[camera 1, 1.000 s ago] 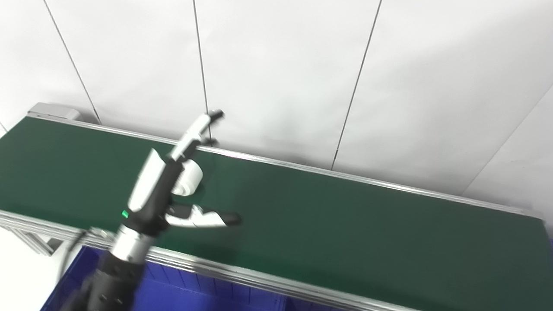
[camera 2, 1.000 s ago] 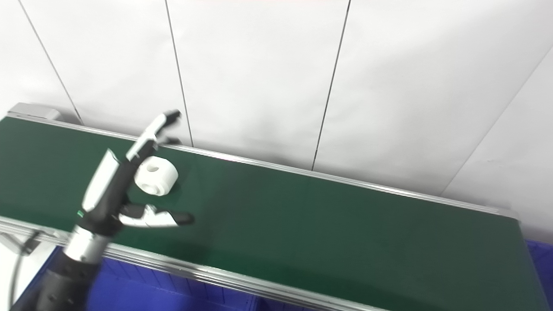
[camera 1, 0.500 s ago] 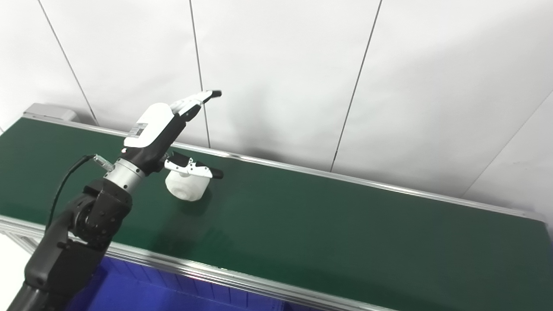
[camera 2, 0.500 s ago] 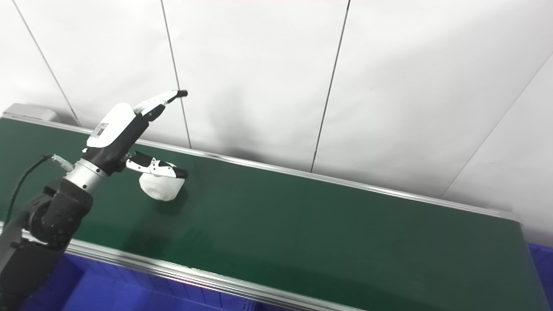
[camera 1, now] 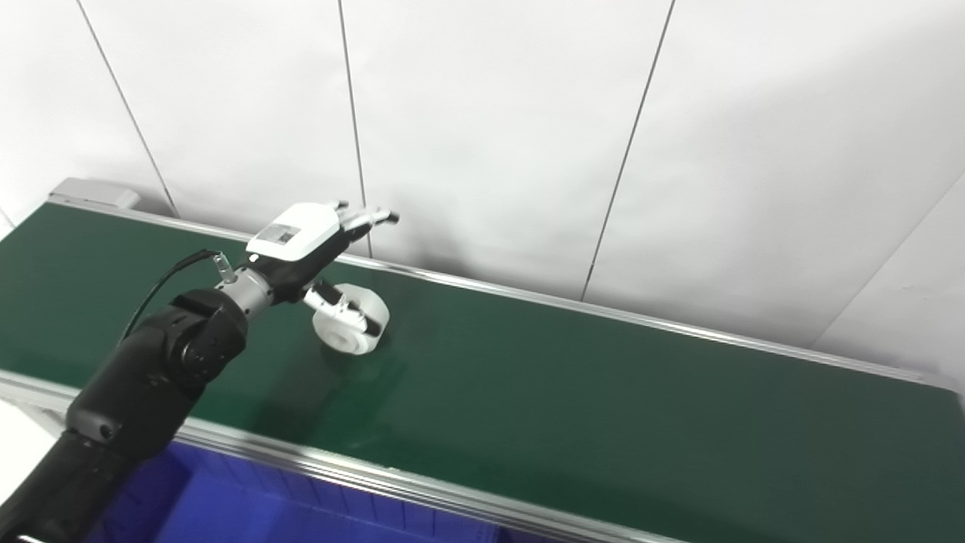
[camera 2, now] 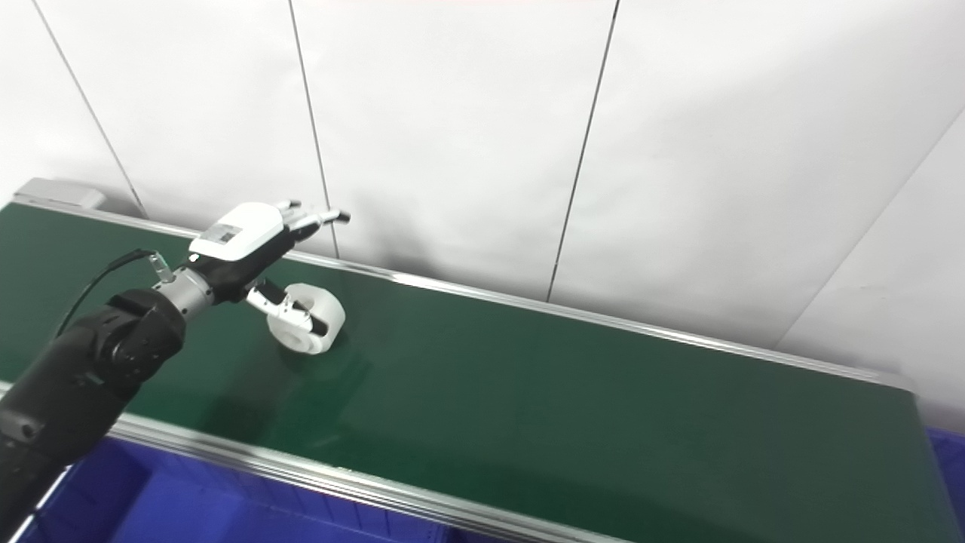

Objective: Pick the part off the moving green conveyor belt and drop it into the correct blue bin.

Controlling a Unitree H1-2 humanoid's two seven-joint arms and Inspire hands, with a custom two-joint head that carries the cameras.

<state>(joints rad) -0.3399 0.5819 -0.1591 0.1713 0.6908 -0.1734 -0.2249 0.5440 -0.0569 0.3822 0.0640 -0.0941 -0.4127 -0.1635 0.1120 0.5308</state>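
Note:
A white round part with a hole in its middle lies on the green conveyor belt, left of the belt's middle. My left hand hovers right over it, palm down and open. Its fingers stretch past the part toward the wall, and its thumb lies across the part's near face. The same part and hand show in the right eye view. Whether the fingers touch the part is unclear. My right hand is out of sight.
A blue bin sits below the belt's near aluminium rail; another blue bin edge shows at the right end. A white panelled wall stands right behind the belt's far rail.
The part has ridden the belt rightward. My left hand swung up from the near side, followed the part to the right and came down over it, thumb now across its face.

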